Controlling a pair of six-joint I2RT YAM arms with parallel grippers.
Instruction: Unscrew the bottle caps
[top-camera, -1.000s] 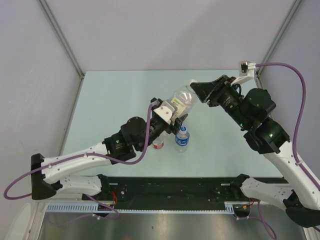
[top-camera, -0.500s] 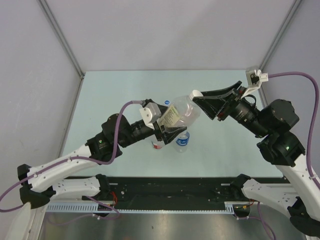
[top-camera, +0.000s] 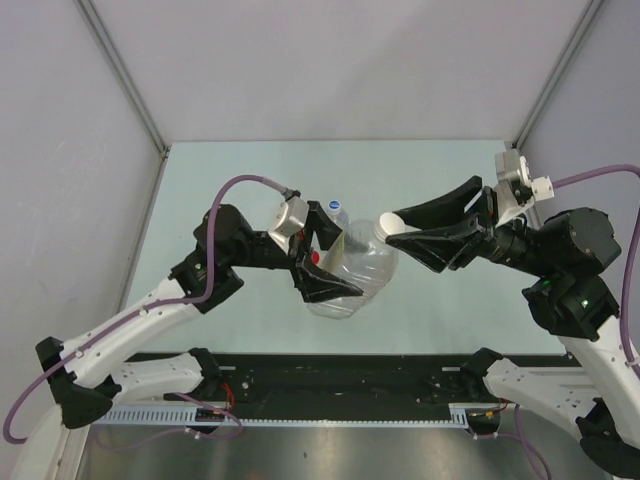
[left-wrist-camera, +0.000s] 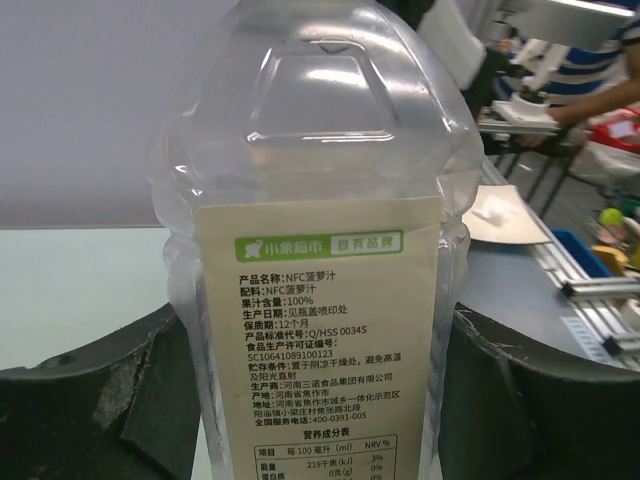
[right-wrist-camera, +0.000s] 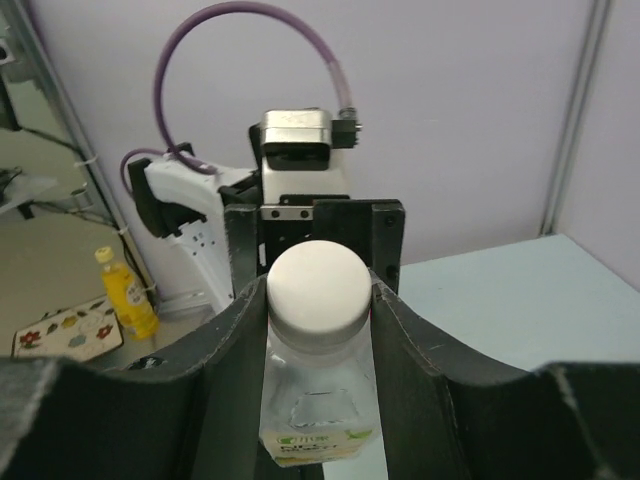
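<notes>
My left gripper (top-camera: 335, 262) is shut on the body of the large clear bottle (top-camera: 362, 272) with the yellowish label and holds it above the table. In the left wrist view the bottle (left-wrist-camera: 320, 150) fills the frame between my two fingers (left-wrist-camera: 100, 400). The bottle's white cap (top-camera: 390, 222) points right. My right gripper (top-camera: 396, 230) is shut on that cap. In the right wrist view both fingers (right-wrist-camera: 225, 340) press the sides of the white cap (right-wrist-camera: 318, 280), with the bottle (right-wrist-camera: 315, 410) below it. A blue cap (top-camera: 336, 209) of another bottle shows behind the left gripper.
The held bottle and the left gripper hide the small bottles standing on the pale green table (top-camera: 220, 190). Grey walls close in the table's left, back and right sides. The black rail (top-camera: 340, 375) with the arm bases runs along the near edge.
The left arm has moved toward the near side and raised the large bottle over the small bottles. The right gripper followed the white cap up and toward the near side, and now grips it.
</notes>
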